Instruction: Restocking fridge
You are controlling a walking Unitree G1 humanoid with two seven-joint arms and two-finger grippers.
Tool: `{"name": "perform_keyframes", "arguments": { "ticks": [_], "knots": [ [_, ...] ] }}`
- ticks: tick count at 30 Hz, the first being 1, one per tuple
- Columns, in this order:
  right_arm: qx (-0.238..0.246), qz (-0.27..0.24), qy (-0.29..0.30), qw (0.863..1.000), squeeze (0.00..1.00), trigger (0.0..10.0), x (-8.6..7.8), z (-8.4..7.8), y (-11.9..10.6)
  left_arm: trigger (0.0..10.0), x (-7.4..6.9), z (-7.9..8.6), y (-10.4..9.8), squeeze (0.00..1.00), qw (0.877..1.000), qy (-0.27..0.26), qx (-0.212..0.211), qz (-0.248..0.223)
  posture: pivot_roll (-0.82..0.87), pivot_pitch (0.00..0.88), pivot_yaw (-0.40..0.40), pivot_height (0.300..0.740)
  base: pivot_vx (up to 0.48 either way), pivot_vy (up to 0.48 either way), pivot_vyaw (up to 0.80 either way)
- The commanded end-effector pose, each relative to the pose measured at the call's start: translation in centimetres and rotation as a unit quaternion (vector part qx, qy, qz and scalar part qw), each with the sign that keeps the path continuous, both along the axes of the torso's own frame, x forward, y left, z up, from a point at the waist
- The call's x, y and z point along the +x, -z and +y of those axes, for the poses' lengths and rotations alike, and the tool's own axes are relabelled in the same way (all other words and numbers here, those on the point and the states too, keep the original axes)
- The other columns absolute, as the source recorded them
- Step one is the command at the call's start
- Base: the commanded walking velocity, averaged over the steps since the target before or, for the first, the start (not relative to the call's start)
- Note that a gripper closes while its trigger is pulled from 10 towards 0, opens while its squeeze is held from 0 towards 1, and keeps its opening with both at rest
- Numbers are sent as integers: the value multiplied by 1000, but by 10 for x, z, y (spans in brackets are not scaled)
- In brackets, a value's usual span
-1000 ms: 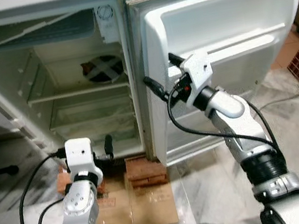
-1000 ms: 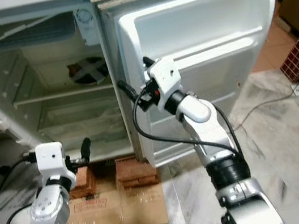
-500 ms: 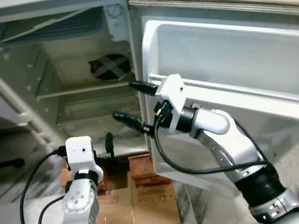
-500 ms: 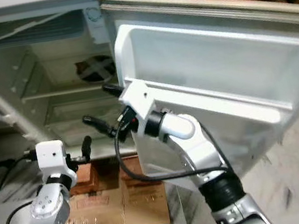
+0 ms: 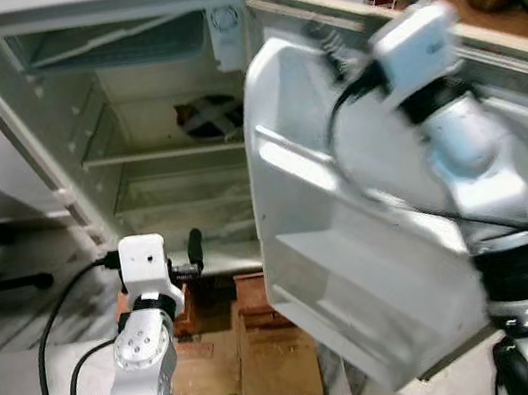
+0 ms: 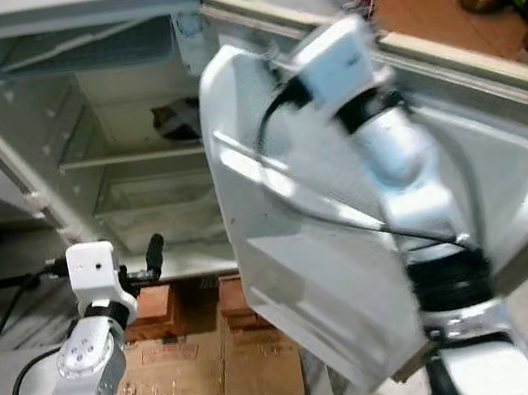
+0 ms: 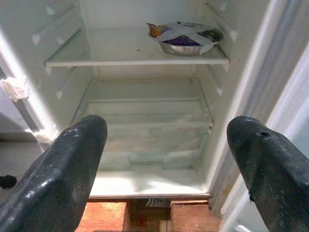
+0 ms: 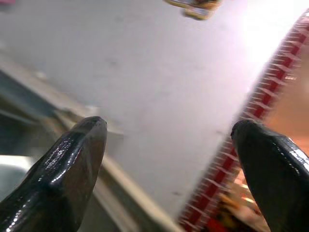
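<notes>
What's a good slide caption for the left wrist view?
Open left gripper faces the fridge, a covered bowl on its shelf.

Both arms are silver-grey rounded shells, each ending in a white boxy wrist block, with a ribbed black collar at the joint and black cables looping from the block down along the arm. The left claw (image 7: 159,164) has two thick, matt black fingers (image 7: 63,174) with a pebbled, scuffed surface; one has a small hole near its tip. The right claw (image 8: 169,159) has glossier, smooth black fingers (image 8: 67,169) with faceted tips.
</notes>
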State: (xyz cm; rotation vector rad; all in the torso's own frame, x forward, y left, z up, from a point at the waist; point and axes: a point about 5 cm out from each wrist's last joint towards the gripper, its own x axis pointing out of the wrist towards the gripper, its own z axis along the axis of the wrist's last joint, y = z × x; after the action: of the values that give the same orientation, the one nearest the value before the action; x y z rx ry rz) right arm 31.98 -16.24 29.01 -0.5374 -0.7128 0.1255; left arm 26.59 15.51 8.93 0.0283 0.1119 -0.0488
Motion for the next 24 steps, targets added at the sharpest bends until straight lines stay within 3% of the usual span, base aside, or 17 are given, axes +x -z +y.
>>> {"name": "perform_keyframes", "arguments": {
  "ticks": [1, 5, 9, 10, 14, 20, 24],
  "knots": [
    [1, 15, 34, 999, 0, 10000, 1, -15, 11, 10000, 0, 1, 1, 0, 1000, 1, 2, 2, -7, 68, 29, 740, 0, 0, 0],
    [1, 78, 48, 996, 0, 10000, -1, -26, 43, 10000, 0, 0, 3, 0, 1000, 1, 0, 3, -12, 73, 25, 740, 0, 0, 0],
    [18, 120, 59, 991, 0, 10000, -2, -32, 63, 10000, -1, 0, 3, 0, 1000, 1, -1, 4, -10, 73, 23, 740, 0, 0, 0],
    [34, 153, 79, 985, 0, 10000, -3, -38, 78, 10000, -1, 1, 4, 0, 1000, -2, 0, 5, -8, 75, 21, 740, 0, 0, 0],
    [100, 201, 122, 967, 0, 10000, -10, -49, 104, 10000, -3, 4, 4, 0, 1000, -10, 6, 6, -4, 78, 18, 740, 0, 0, 0],
    [150, 245, 138, 948, 0, 10000, -20, -49, 131, 10000, -6, 3, 4, 0, 1000, -7, 7, 3, -1, 78, 17, 740, 0, -47, 0],
    [152, 256, 134, 945, 0, 10000, -22, -43, 136, 10000, -6, 3, 5, 0, 1000, -2, 5, 3, -3, 79, 18, 740, 0, -323, -489]
  ]
}}
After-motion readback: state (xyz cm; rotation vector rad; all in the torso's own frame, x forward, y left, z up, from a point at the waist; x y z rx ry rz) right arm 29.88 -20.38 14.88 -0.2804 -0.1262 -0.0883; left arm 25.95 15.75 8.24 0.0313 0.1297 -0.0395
